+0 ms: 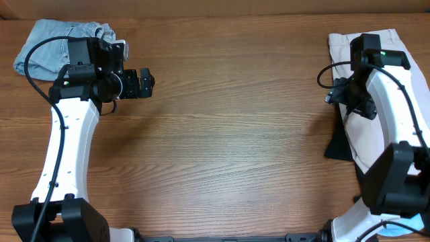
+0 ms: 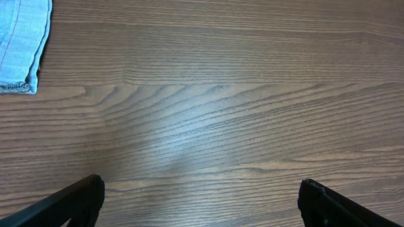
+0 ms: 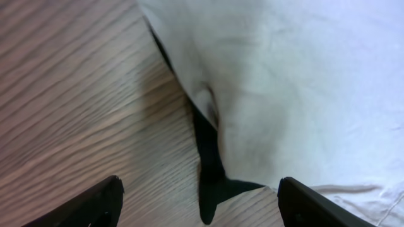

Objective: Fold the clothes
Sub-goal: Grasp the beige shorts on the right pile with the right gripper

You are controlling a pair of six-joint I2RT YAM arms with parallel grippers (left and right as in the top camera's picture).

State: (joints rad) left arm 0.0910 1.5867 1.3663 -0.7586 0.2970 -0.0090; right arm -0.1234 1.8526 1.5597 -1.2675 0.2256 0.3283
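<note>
The left gripper (image 2: 201,189) stands wide open with nothing between its fingers (image 2: 76,203). Only bare wood of the table (image 2: 221,94) lies below it. In its wrist view the denim shorts (image 2: 22,44) lie ahead of it and off to the left. They are light blue, with a stitched hem showing, and lie well apart from the fingers. Seen from overhead, the same shorts sit in a loose heap behind this gripper, at the far corner of the table, and the arm's wrist partly covers them.

The right gripper (image 3: 201,186) is also spread wide and has hold of nothing. It hangs over the edge of the beige shorts (image 3: 303,75); whether it touches the cloth cannot be told. One fingertip is over bare wood and the other is over the pale cloth. Between them, the edge of the beige shorts runs away from the gripper in a soft fold. A black garment (image 3: 211,164) sticks out from under that edge, just below the gap of the fingers, and lies flat on the wood. From overhead, the beige shorts stretch along the table's side under this arm. The black piece shows as a dark wedge at their inner edge, nearer the gripper than the arm's base.
</note>
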